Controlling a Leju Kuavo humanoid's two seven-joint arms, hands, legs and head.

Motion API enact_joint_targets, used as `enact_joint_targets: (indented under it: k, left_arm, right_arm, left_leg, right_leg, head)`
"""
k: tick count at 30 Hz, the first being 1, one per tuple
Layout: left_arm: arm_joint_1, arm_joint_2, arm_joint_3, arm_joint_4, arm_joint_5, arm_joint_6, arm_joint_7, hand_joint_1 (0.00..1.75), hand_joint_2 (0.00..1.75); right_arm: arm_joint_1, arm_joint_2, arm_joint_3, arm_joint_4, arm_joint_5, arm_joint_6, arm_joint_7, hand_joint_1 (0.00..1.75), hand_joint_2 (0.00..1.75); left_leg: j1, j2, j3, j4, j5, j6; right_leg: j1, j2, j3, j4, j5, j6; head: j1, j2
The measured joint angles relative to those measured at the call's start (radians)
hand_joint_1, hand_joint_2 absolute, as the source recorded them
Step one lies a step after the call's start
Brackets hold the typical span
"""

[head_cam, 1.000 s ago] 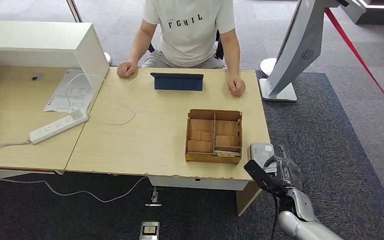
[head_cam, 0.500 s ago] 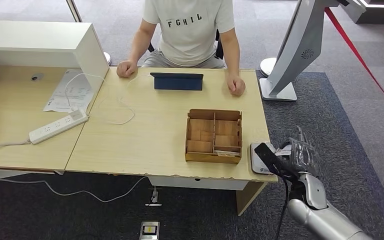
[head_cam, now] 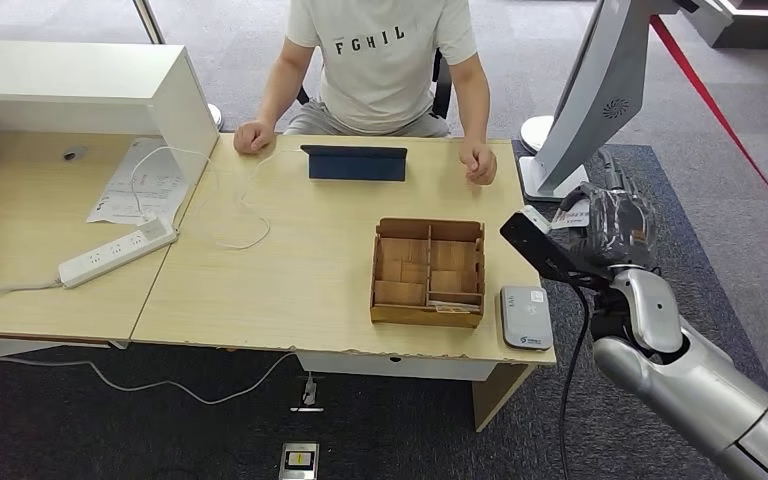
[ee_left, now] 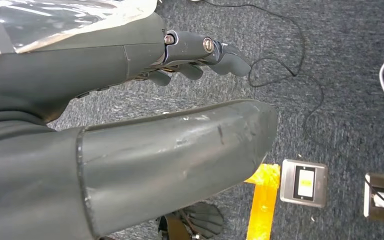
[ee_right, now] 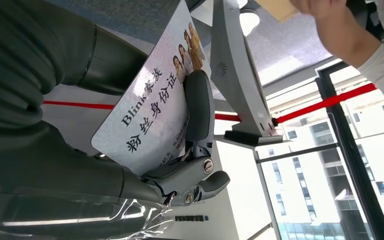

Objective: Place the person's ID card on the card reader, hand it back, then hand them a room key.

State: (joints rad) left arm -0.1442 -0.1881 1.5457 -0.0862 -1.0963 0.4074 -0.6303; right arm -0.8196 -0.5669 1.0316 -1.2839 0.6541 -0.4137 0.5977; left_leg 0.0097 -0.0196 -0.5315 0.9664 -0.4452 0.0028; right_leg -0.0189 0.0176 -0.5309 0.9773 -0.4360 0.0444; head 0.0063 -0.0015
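The raised right hand (head_cam: pixel 615 225) is lifted past the desk's right edge, above the carpet (head_cam: pixel 680 290). The ID card (ee_right: pixel 152 110) is pinched flat between thumb and fingers (ee_right: pixel 197 107). The card reader (head_cam: pixel 525 316) lies at the near right corner beside the wooden tray (head_cam: pixel 428 272). The left hand (ee_left: pixel 130 100) hangs empty, fingers open and extended.

ID card (ee_right: pixel 152 107): white, printed, pinched in right robot hand (head_cam: pixel 615 228) | card reader (head_cam: pixel 525 316): grey, flat, table's near-right corner
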Motion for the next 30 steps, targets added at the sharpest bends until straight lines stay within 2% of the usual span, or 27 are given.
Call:
enact_joint_targets:
  k: [6, 18, 30]
  left_arm:
    - [-0.001, 0.000, 0.000, 0.000, -0.009, -0.005, -0.001, 0.00, 0.00]
    - [-0.002, 0.000, 0.000, 0.000, 0.037, -0.033, -0.029, 0.00, 0.00]
    - [-0.001, -0.001, 0.000, 0.000, 0.066, -0.006, 0.009, 0.00, 0.00]
  right_arm:
    - [-0.014, 0.060, 0.034, 0.031, -0.013, -0.007, -0.061, 1.75, 1.75]
    - [-0.065, 0.217, 0.094, 0.216, -0.033, -0.028, -0.126, 1.75, 1.75]
    - [-0.083, 0.284, 0.113, 0.341, -0.063, -0.041, -0.152, 1.75, 1.75]
  left_leg:
    - [0.000, -0.001, 0.000, 0.000, 0.000, 0.000]
    - [0.000, -0.001, -0.001, 0.000, 0.000, 0.000]
    - [0.000, -0.001, -0.001, 0.000, 0.000, 0.000]
  right_leg:
    - [0.000, 0.000, 0.000, 0.000, 0.000, 0.000]
    - [0.000, -0.001, -0.001, 0.001, 0.000, 0.000]
    - [0.000, -0.001, -0.001, 0.000, 0.000, 0.000]
  head:
    - [0.000, 0.000]
    - [0.000, 0.000]
    - [0.000, 0.000]
